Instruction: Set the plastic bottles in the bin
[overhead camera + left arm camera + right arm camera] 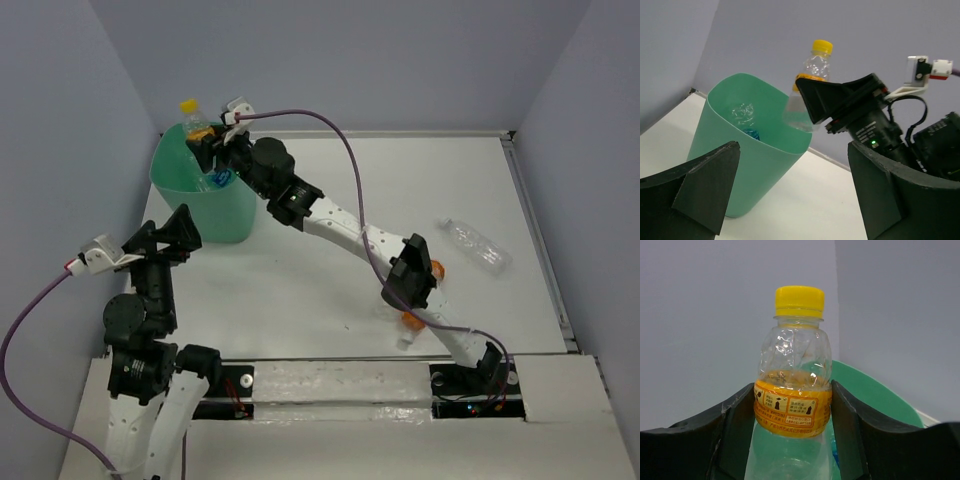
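My right gripper (pixel 205 132) is opening to let go of a clear bottle with a yellow cap and orange label (pixel 794 390), upright over the mint-green bin (pixel 200 195); the bottle (pixel 807 85) also shows above the bin's rim (pixel 785 145) in the left wrist view. A blue-labelled bottle (pixel 751 132) lies inside the bin. A plain clear bottle (pixel 475 245) lies on the table at the right. An orange bottle (pixel 412 325) lies partly hidden under the right arm. My left gripper (pixel 170 235) is open and empty, near the bin's front left.
Grey walls close the table on three sides. A raised rail (pixel 540 240) runs along the right edge. The right arm (pixel 340 225) stretches diagonally across the table's middle. A purple cable (pixel 350 170) loops above it.
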Robot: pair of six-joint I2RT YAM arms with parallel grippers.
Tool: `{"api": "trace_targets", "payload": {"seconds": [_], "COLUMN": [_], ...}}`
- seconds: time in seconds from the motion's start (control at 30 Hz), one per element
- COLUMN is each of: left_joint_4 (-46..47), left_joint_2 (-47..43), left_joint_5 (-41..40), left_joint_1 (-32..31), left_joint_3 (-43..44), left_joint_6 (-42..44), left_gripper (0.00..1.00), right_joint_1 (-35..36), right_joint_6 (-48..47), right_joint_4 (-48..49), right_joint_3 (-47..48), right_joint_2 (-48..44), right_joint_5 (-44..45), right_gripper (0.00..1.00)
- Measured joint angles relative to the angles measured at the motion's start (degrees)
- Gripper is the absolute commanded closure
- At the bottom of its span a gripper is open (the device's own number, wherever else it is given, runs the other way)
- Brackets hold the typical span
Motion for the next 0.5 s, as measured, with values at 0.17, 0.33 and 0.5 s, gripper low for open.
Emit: {"api": "trace_targets", "payload": {"seconds": [0.17, 0.33, 0.5], "left_joint_4": [-0.1, -0.1, -0.1], "left_joint_2": [-0.7, -1.1, -1.1], "left_joint_5": [-0.4, -0.5, 0.1], "left_joint_1": [-0.3, -0.3, -0.3], "left_joint_3": [0.0, 0.0, -0.2], "left_joint_6": [-0.1, -0.2, -0.2], "left_gripper": [0.01, 0.01, 0.01], "right_joint_1": [0.0, -0.4, -1.8], "right_joint_6": [1.1, 1.4, 3.2], "right_joint_4": [4.1, 4.1, 2.8], "right_joint_3": [1.2, 0.7, -4.4], "right_joint_2": [5.6, 6.6, 1.0], "right_joint_5": [-2.7, -3.6, -4.5], "right_gripper": [0.05, 0.05, 0.08]}}
